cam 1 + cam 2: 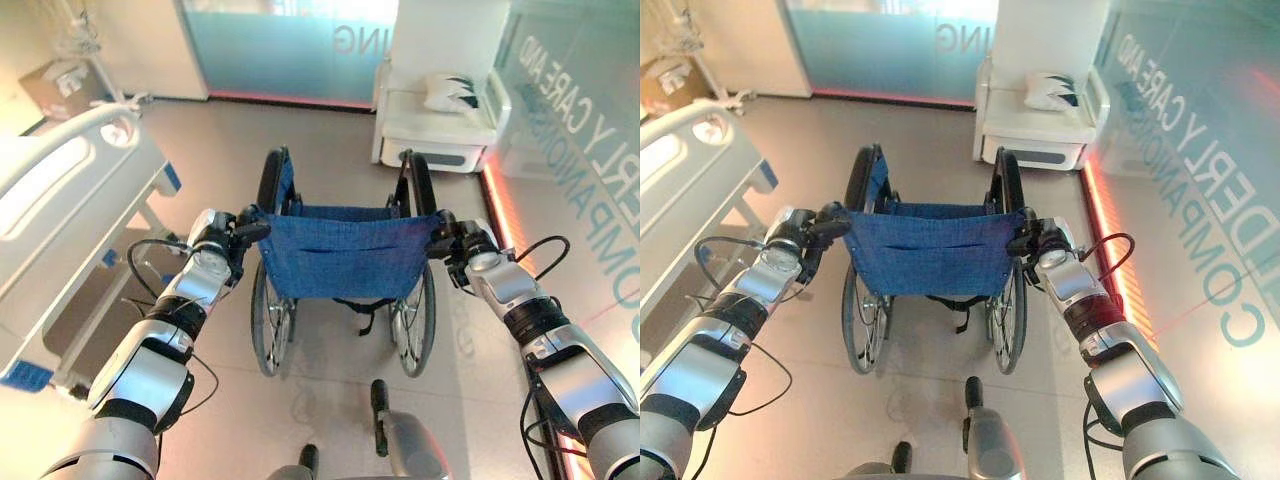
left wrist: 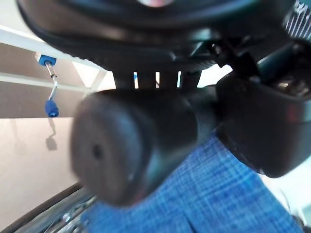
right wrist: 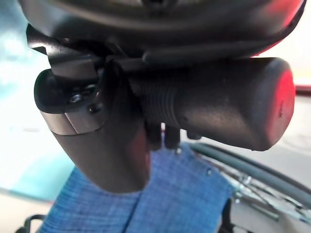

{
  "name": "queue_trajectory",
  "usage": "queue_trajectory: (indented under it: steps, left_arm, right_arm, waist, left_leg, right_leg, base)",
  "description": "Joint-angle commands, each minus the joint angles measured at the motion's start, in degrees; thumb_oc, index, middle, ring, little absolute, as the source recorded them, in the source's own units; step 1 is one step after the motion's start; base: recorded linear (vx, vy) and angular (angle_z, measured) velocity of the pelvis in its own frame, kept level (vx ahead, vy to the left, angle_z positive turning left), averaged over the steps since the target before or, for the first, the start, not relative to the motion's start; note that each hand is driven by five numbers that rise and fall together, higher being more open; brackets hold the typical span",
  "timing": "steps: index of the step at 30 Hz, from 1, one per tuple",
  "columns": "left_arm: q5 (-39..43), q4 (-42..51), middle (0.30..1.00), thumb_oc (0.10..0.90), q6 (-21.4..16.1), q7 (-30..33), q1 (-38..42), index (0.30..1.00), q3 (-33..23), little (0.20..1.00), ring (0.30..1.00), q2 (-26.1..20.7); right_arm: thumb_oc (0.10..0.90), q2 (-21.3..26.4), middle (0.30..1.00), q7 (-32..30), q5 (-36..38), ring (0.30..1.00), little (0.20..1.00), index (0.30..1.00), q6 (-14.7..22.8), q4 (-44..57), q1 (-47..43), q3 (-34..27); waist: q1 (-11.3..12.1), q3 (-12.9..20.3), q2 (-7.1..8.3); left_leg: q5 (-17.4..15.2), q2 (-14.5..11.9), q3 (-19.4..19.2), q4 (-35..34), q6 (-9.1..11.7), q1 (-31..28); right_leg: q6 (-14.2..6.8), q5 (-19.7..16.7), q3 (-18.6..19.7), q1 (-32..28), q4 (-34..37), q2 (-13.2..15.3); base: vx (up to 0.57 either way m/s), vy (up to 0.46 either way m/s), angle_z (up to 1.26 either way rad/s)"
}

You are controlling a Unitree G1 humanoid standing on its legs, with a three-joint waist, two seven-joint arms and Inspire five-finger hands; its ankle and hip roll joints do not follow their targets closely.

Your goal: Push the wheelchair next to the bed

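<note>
Two Hands on Push Handles, Wheelchair Not Yet at Bed

Both handles gripped: left hand [image 1: 222,243] curled round the left push handle [image 2: 131,155], right hand [image 1: 455,243] curled round the right push handle [image 3: 228,104], as confirmed in each wrist view. Wheelchair [image 1: 342,262] positioned dead ahead at 12 o'clock, blue backrest facing the robot, both large wheels on the floor [image 1: 210,140].

Progress, judged from present layout: grasp complete, transport outstanding. Bed [image 1: 70,190] located at 9 to 10 o'clock, well apart from the wheelchair's left wheel, with open floor between. Remaining: steer toward 10 o'clock, then align the chair parallel and just beside the bed rail.

Surroundings: white armchair [image 1: 440,125] with a cushion [image 1: 455,92] at 1 o'clock, beyond the wheelchair. Glass partition with lettering [image 1: 575,140] along 2 to 3 o'clock, close to the right arm. Blue-handled bed crank [image 2: 51,108] under the bed frame, a likely snag point for the left wheel during the final approach.
</note>
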State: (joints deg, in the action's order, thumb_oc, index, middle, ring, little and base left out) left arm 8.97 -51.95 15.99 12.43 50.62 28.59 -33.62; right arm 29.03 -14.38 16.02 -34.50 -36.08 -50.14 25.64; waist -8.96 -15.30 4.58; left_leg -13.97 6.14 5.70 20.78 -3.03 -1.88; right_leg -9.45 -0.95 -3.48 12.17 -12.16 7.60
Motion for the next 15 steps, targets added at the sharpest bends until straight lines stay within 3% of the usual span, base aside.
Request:
queue_trajectory:
  steps: [1, 2, 3, 4, 5, 8, 9, 10, 12, 13, 15]
  left_arm:
    - [2.9, 0.1, 0.300, 0.400, -6.0, -2.2, -1.2, 0.300, -0.8, 0.300, 0.300, 1.7]
    - [3.4, 0.7, 0.300, 0.400, -5.6, -1.7, -1.7, 0.300, -0.7, 0.300, 0.300, 1.8]
    - [3.9, 1.1, 0.300, 0.400, -5.6, -0.8, -2.4, 0.300, -0.9, 0.300, 0.300, 2.3]
    - [4.6, 1.2, 0.300, 0.400, -5.8, -0.2, -2.5, 0.300, -1.2, 0.300, 0.300, 2.6]
    - [5.7, 1.5, 0.300, 0.400, -5.9, 0.2, -2.2, 0.300, -1.2, 0.300, 0.300, 2.6]
    - [5.7, 2.4, 0.300, 0.400, -6.5, -0.3, -2.6, 0.300, -1.7, 0.300, 0.300, 2.1]
    - [5.6, 2.6, 0.300, 0.400, -6.7, -0.7, -2.8, 0.300, -1.9, 0.300, 0.300, 1.9]
    - [5.4, 3.2, 0.300, 0.400, -7.7, -1.3, -3.7, 0.300, -2.4, 0.300, 0.300, 0.6]
    - [5.1, 3.3, 0.300, 0.400, -8.7, -1.6, -4.4, 0.300, -3.0, 0.300, 0.300, -0.3]
    - [5.1, 3.2, 0.300, 0.400, -8.8, -1.6, -4.3, 0.300, -3.1, 0.300, 0.300, -0.3]
    - [5.4, 4.2, 0.300, 0.400, -7.9, -1.1, -4.5, 0.300, -3.0, 0.300, 0.300, -1.4]
  right_arm:
    - [0.400, 3.7, 0.300, 1.1, -0.2, 0.300, 0.300, 0.300, 6.7, 2.2, 1.0, 4.8]
    - [0.400, 3.9, 0.300, 1.7, -0.4, 0.300, 0.300, 0.300, 6.6, 2.2, 1.0, 4.8]
    - [0.400, 3.7, 0.300, 1.8, -0.9, 0.300, 0.300, 0.300, 7.5, 1.5, 0.7, 5.3]
    - [0.400, 3.5, 0.300, 1.7, -1.0, 0.300, 0.300, 0.300, 8.4, 1.1, 0.5, 5.7]
    - [0.400, 3.6, 0.300, 1.1, -0.6, 0.300, 0.300, 0.300, 8.5, 1.7, 0.4, 6.0]
    - [0.400, 4.1, 0.300, 0.4, 0.5, 0.300, 0.300, 0.300, 10.0, 2.3, 1.1, 6.0]
    - [0.400, 4.1, 0.300, 0.3, 0.6, 0.300, 0.300, 0.300, 10.3, 2.2, 1.2, 5.9]
    - [0.400, 3.7, 0.300, 0.4, 0.3, 0.300, 0.300, 0.300, 10.8, 2.1, 1.0, 6.0]
    - [0.400, 2.1, 0.300, 0.1, 1.0, 0.300, 0.300, 0.300, 10.7, 0.4, -1.2, 7.1]
    - [0.400, 2.0, 0.300, -0.1, 1.2, 0.300, 0.300, 0.300, 10.7, 0.1, -1.5, 7.3]
    - [0.400, 1.0, 0.300, -1.1, 3.0, 0.300, 0.300, 0.300, 10.4, -0.2, -3.7, 8.4]
  waist:
    - [0.7, 4.8, -2.56]
    - [0.2, 6.0, -2.75]
    - [-0.3, 7.3, -2.88]
    - [-0.5, 7.7, -2.83]
    - [0.0, 8.0, -1.91]
    - [2.3, 6.8, -0.41]
    - [3.2, 6.0, -0.56]
    - [5.8, 4.2, -0.22]
    - [8.8, 3.0, -1.40]
    - [9.1, 2.8, -1.39]
    - [12.4, 2.8, -2.81]
  left_leg:
    - [6.2, 0.4, 0.1, -12.0, 2.1, -13.5]
    - [10.1, -1.7, -1.2, -8.6, 4.0, -14.2]
    - [16.1, -5.1, -3.2, -4.5, 6.5, -14.6]
    - [18.6, -6.9, -4.3, -2.1, 7.4, -14.3]
    - [22.6, -7.9, -6.7, 5.3, 8.5, -10.6]
    - [23.7, -8.6, -9.1, 11.0, 8.7, -0.3]
    - [22.6, -8.1, -9.1, 11.5, 8.2, 2.4]
    - [21.9, -5.0, -9.8, 8.8, 7.0, 9.4]
    - [23.3, -4.9, -11.7, -1.9, 6.4, 13.9]
    - [23.4, -4.8, -11.9, -2.8, 6.4, 13.8]
    - [28.1, -4.7, -9.5, -17.7, 7.2, 17.8]
  right_leg:
    - [5.1, -13.5, 0.0, 0.5, 8.6, -4.9]
    - [6.0, -12.7, -0.5, -0.5, 8.5, -5.2]
    - [7.4, -11.9, -1.7, -2.2, 9.6, -5.5]
    - [8.1, -11.1, -2.0, -3.1, 9.9, -5.8]
    - [9.7, -9.1, -3.1, -5.8, 10.5, -5.8]
    - [11.1, -6.4, -2.7, -10.5, 11.1, -5.9]
    - [11.1, -5.7, -2.0, -12.3, 11.3, -6.4]
    - [10.7, -4.4, 0.5, -16.3, 12.2, -7.0]
    - [10.4, -2.8, 2.6, -19.5, 13.0, -9.2]
    - [10.3, -2.6, 2.9, -19.9, 13.1, -9.2]
    - [10.2, -1.8, 6.4, -22.7, 14.7, -10.7]
  base:
    - [0.41, -0.199, -0.01]
    - [0.41, -0.202, 0.02]
    - [0.44, -0.230, 0.54]
    - [0.44, -0.286, 0.67]
    - [0.38, -0.266, 0.49]
    - [0.31, -0.206, 0.04]
    - [0.40, -0.145, -0.27]
    - [0.48, -0.096, -0.31]
    - [0.54, -0.030, -0.36]
    - [0.54, 0.085, -0.38]
    - [0.58, 0.147, -0.73]
